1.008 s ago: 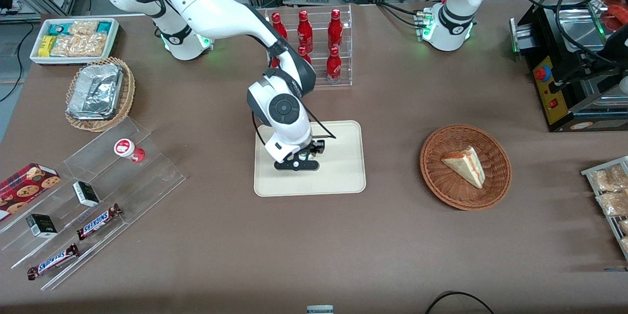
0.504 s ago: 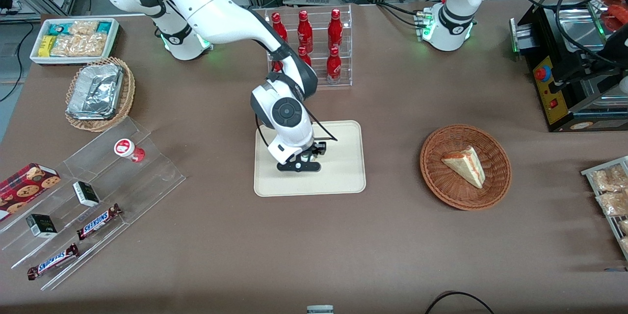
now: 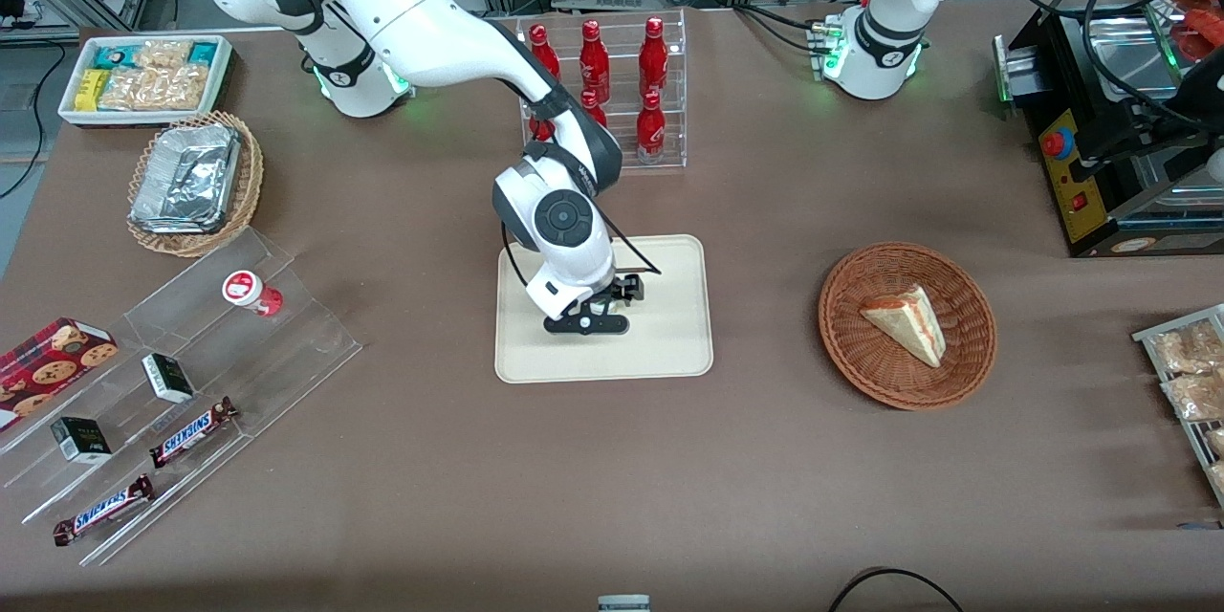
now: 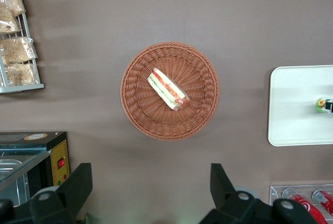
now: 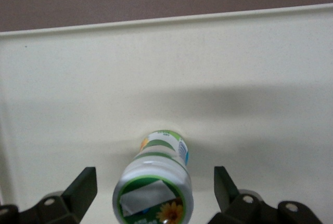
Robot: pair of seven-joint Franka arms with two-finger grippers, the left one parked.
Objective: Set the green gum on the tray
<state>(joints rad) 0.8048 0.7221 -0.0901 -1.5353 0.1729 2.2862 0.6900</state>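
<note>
The green gum (image 5: 154,187) stands upright on the cream tray (image 5: 234,78), its green-ringed white lid facing the wrist camera. My right gripper (image 5: 154,193) is open, with one finger (image 5: 78,193) on each side of the container and clear gaps between them and it. In the front view the gripper (image 3: 601,306) hangs low over the middle of the tray (image 3: 669,344) and hides the gum. The left wrist view shows the gum (image 4: 323,104) on the tray (image 4: 296,109).
A red-lidded container (image 3: 251,292) sits on an acrylic stand with snack bars toward the working arm's end. A rack of red bottles (image 3: 612,96) stands farther from the camera than the tray. A wicker basket (image 3: 966,373) holds a sandwich toward the parked arm's end.
The gripper and wrist have shifted slightly toward the parked arm's end over the tray. The tray and other objects have not moved.
</note>
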